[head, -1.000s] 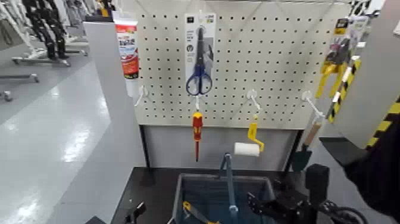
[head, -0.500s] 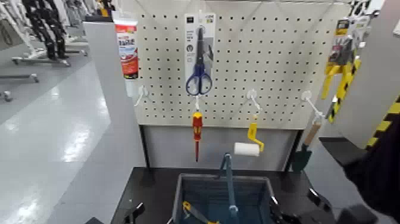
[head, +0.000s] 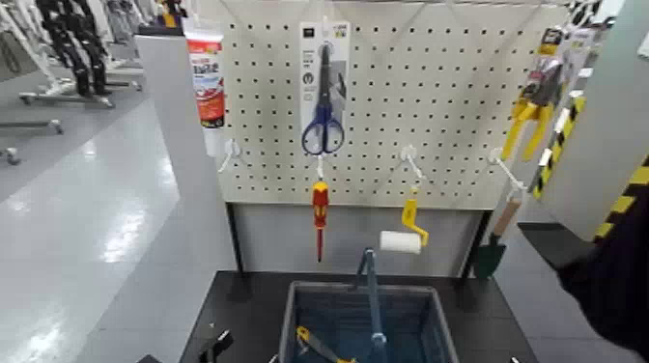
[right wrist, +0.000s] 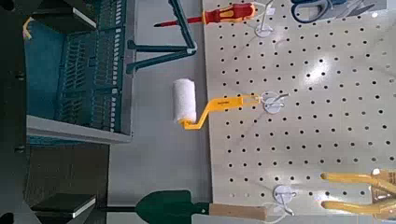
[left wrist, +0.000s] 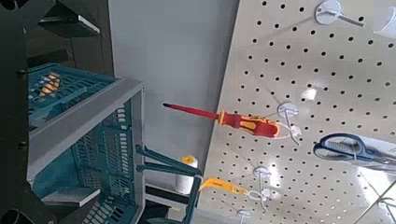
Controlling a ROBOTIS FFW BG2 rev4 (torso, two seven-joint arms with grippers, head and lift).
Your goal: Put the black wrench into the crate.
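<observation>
The black wrench shows in no view. The blue-grey crate (head: 290,319) with its blue bar handle (head: 371,294) stands on the black table below the pegboard. It also shows in the left wrist view (left wrist: 112,112) and the right wrist view (right wrist: 75,126). A yellow-handled tool (head: 311,341) lies inside it. My left gripper (head: 220,343) shows only as a dark tip low to the left of the crate. My right gripper is out of the head view. Both its open fingers show in the right wrist view.
On the white pegboard (head: 435,106) hang blue-handled scissors (head: 323,101), a red-and-yellow screwdriver (head: 320,214), a yellow paint roller (head: 406,232), a green trowel (head: 493,246) and yellow pliers (head: 529,101). A grey post (head: 183,145) stands to the left. A dark sleeve (head: 608,280) is at the right.
My right gripper, seen low at the crate's right side a second ago, has moved out of the head view. The left gripper and the crate have not moved.
</observation>
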